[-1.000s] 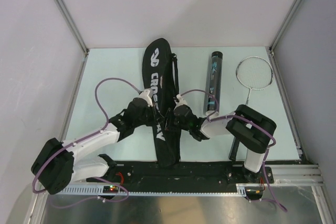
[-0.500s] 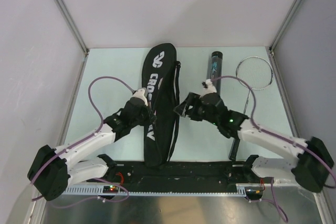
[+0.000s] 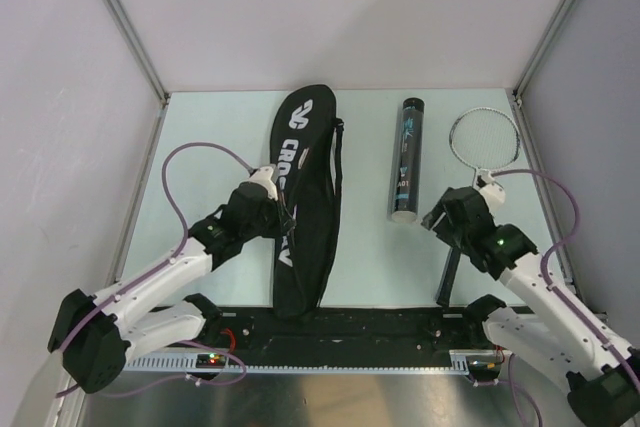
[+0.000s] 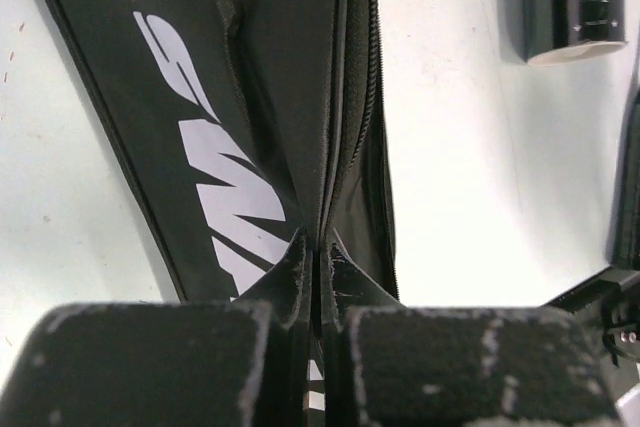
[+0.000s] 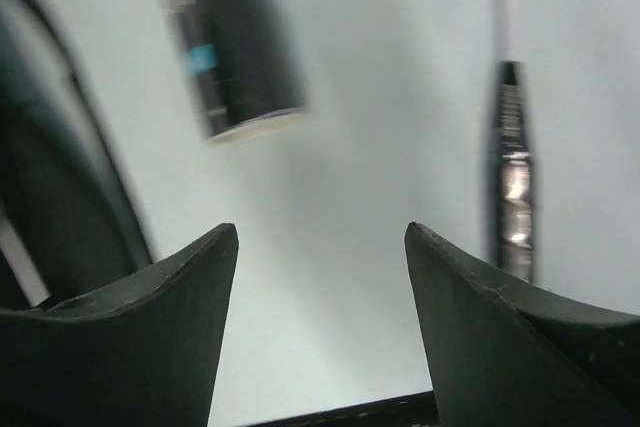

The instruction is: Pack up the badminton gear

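Two sets of jaws, diff. states: left jaws pinched tight on the racket bag, clamping a raised fold of fabric beside the zipper, approx. mid-length; right jaws spread wide, holding nothing, over bare bench btw. the tube's near end and the racket's black handle. That wrist view is blurred. Bag lies lengthwise, centre-left. Tube lies roughly parallel on its right, apart, w/ a bare strip btw. them. Racket head sits by the far right corner, close to the bench's right edge; handle runs toward the near edge. Free bench left of the bag.
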`<state>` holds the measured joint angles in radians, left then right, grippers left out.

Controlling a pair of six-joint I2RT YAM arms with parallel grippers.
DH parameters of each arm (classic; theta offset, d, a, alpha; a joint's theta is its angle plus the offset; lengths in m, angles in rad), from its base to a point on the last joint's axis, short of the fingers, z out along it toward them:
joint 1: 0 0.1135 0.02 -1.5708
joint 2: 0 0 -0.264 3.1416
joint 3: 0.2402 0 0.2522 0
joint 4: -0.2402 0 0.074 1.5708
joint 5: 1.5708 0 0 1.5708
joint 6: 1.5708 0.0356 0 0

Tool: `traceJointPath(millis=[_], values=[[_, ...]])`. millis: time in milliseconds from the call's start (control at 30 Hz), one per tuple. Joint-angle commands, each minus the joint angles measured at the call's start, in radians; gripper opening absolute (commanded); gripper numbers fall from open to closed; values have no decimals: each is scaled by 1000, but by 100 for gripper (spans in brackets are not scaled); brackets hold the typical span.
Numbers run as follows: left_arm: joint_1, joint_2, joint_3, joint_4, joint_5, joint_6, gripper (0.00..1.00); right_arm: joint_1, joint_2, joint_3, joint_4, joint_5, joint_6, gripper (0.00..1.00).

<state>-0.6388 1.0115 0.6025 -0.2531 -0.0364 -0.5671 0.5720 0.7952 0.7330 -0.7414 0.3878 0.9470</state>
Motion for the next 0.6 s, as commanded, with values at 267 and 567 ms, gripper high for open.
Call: traceJointPath(millis=[267, 567], values=[[27, -53, 69, -3, 134, 21, 0, -363, 154, -186, 67, -186, -190, 72], [27, -43, 64, -1, 140, 18, 0, -410, 281, -214, 162, -256, -209, 72]])
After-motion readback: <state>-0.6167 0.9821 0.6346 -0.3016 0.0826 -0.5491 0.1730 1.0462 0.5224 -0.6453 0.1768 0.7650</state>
